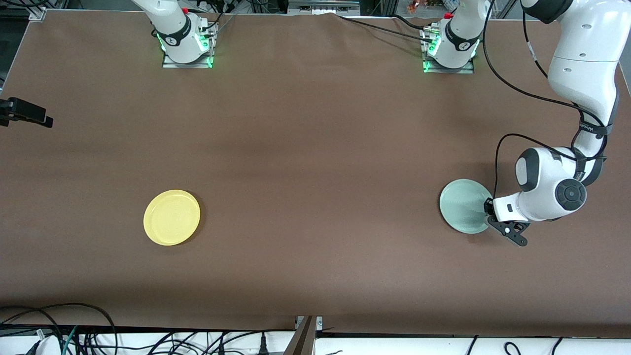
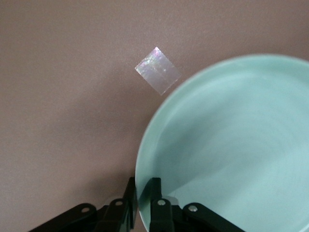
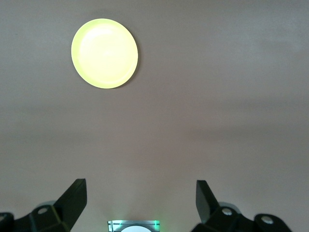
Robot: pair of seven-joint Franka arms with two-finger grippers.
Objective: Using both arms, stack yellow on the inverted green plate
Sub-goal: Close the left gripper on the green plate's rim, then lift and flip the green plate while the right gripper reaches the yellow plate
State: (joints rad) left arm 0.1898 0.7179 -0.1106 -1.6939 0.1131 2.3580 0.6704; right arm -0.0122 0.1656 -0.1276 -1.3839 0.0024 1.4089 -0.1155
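The pale green plate [image 1: 462, 205] lies toward the left arm's end of the table. My left gripper [image 1: 489, 211] is shut on its rim, one finger on each face, as the left wrist view shows [image 2: 141, 187]. The plate [image 2: 231, 145] fills much of that view, and its gripped edge looks raised a little off the table. The yellow plate [image 1: 171, 217] lies flat, rim up, toward the right arm's end. It also shows in the right wrist view [image 3: 105, 53]. My right gripper [image 3: 141, 198] is open and empty, high over the table near its own base, its fingertips just showing at the left edge of the front view.
A small shiny piece of tape [image 2: 158, 70] is stuck to the brown tablecloth [image 1: 315, 172] beside the green plate. My black right gripper juts in at the right arm's end of the table. Cables [image 1: 74, 335] hang along the edge nearest the front camera.
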